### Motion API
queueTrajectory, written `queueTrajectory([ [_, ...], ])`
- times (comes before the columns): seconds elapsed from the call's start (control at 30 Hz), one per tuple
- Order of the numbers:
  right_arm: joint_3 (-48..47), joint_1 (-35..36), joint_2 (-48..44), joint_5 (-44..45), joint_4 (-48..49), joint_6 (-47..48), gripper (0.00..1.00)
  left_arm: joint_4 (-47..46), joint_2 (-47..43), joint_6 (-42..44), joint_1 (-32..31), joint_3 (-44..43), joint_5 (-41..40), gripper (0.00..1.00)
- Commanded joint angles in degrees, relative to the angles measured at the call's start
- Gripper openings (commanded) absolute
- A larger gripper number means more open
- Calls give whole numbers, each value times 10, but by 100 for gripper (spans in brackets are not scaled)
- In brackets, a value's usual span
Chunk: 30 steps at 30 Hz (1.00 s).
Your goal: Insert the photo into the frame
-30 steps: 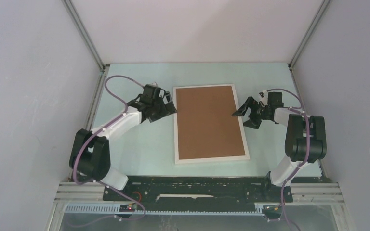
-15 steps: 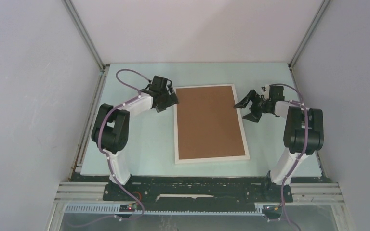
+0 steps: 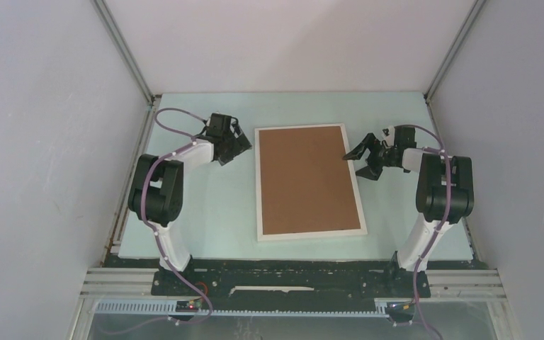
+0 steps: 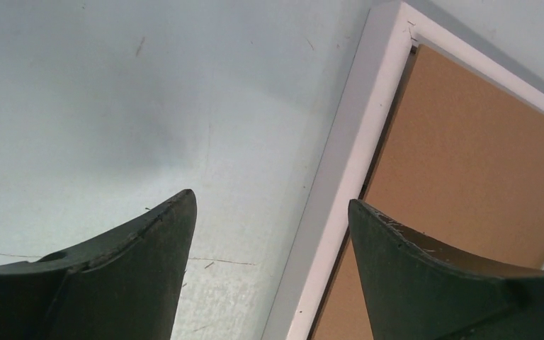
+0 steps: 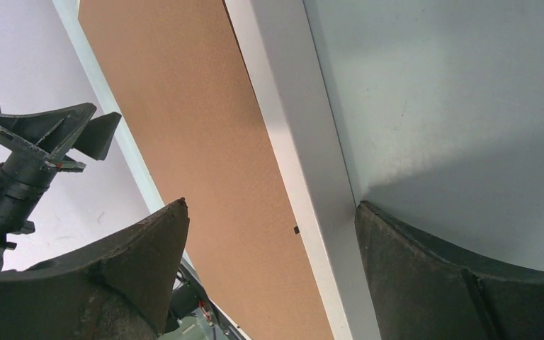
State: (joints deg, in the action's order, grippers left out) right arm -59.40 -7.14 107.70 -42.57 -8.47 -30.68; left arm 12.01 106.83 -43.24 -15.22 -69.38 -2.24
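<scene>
The frame [image 3: 258, 185] lies flat at the centre of the table [image 3: 205, 212], back side up, with the brown backing board [image 3: 306, 180] seated in it. Its position is unchanged. The left gripper [image 3: 239, 142] was at the frame's left rail a second ago. It has drawn back and now stands just beside the rail, jaws apart, holding nothing. The right gripper [image 3: 355, 161] remains near the right rail, jaws apart, empty.
</scene>
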Motion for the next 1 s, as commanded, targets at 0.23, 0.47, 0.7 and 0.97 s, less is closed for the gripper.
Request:
queueTrajectory([
  [0.23, -20, 5, 17, -7, 21, -8, 91, -38, 5, -1, -1, 7, 31, 87],
  [0.47, -21, 3, 20, -11, 28, -12, 90, -63, -7, 13, -8, 21, 41, 93],
  [0.7, -22, 3, 22, -16, 33, -16, 84, -45, 4, 13, -12, 6, 37, 84],
  [0.97, -26, 1, 23, -17, 28, -15, 81, -20, 4, 2, -13, 2, 12, 75],
])
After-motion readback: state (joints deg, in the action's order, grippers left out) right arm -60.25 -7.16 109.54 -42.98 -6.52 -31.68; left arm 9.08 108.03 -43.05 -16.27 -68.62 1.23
